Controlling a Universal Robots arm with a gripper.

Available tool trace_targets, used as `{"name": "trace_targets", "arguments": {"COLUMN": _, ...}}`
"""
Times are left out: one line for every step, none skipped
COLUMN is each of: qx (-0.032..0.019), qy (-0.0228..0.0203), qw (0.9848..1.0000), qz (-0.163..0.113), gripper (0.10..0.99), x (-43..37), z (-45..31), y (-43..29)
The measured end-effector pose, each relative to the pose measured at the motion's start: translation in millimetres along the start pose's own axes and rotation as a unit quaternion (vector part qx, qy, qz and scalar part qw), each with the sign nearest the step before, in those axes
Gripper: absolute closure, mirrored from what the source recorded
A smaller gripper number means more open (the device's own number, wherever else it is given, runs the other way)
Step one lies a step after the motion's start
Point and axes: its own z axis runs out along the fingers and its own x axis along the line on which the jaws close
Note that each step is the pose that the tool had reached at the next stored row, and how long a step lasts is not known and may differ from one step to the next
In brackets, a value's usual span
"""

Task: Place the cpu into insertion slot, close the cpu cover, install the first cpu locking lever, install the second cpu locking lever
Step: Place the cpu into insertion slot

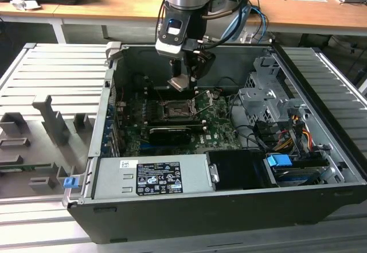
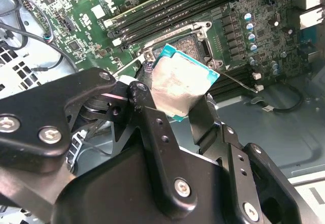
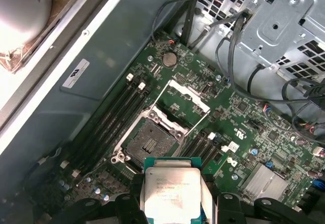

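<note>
The cpu (image 1: 179, 82) is a small square chip with a pale silver top and a green edge. My gripper (image 1: 180, 81) is shut on it, holding it in the air a little above the green board. In both wrist views the cpu (image 2: 180, 84) (image 3: 171, 188) sits between the black fingers (image 2: 144, 97). The insertion slot (image 3: 150, 142) (image 1: 175, 111) lies just beyond the chip, its dark centre bare. The cpu cover (image 3: 185, 101) is swung open and lies back beside the slot. A thin locking lever (image 2: 238, 80) sticks out beside the socket.
The board sits deep in an open black computer case (image 1: 321, 201). A labelled power supply (image 1: 155, 175) runs along the front, a metal drive cage (image 1: 269, 101) with cables stands at the exterior view's right, and a bank of black memory slots (image 1: 169, 132) sits in front of the slot.
</note>
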Motion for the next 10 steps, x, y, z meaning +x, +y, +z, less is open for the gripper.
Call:
{"name": "trace_targets", "arguments": {"qx": 0.0000, "qy": -0.0001, "qw": 1.0000, "qz": 0.001, "gripper": 0.557, "x": 0.0, "z": 0.1, "y": 0.0}}
{"name": "trace_targets", "arguments": {"qx": -0.0001, "qy": -0.0002, "qw": 1.0000, "qz": 0.003, "gripper": 0.557, "x": 0.0, "z": 0.3, "y": 0.0}}
{"name": "trace_targets", "arguments": {"qx": -0.0001, "qy": -0.0003, "qw": 1.0000, "qz": 0.005, "gripper": 0.557, "x": 0.0, "z": 0.5, "y": 0.0}}
{"name": "trace_targets", "arguments": {"qx": 0.0000, "qy": -0.0004, "qw": 1.0000, "qz": 0.006, "gripper": 0.557, "x": 0.0, "z": 0.5, "y": 0.0}}
{"name": "trace_targets", "arguments": {"qx": -0.0001, "qy": -0.0005, "qw": 1.0000, "qz": 0.007, "gripper": 0.557, "x": 0.0, "z": 0.6, "y": 0.0}}
{"name": "trace_targets", "arguments": {"qx": -0.0001, "qy": -0.0006, "qw": 1.0000, "qz": 0.008, "gripper": 0.557, "x": 0.0, "z": 0.8, "y": 0.0}}
{"name": "trace_targets", "arguments": {"qx": -0.0002, "qy": -0.0007, "qw": 0.9999, "qz": 0.010, "gripper": 0.557, "x": 0.0, "z": 1.0, "y": -0.1}}
{"name": "trace_targets", "arguments": {"qx": -0.0002, "qy": -0.0008, "qw": 0.9999, "qz": 0.011, "gripper": 0.557, "x": 0.0, "z": 1.2, "y": -0.1}}
{"name": "trace_targets", "arguments": {"qx": -0.0002, "qy": -0.0009, "qw": 0.9999, "qz": 0.013, "gripper": 0.557, "x": 0.0, "z": 1.4, "y": -0.1}}
{"name": "trace_targets", "arguments": {"qx": -0.0002, "qy": -0.0010, "qw": 0.9999, "qz": 0.014, "gripper": 0.557, "x": 0.0, "z": 1.5, "y": -0.1}}
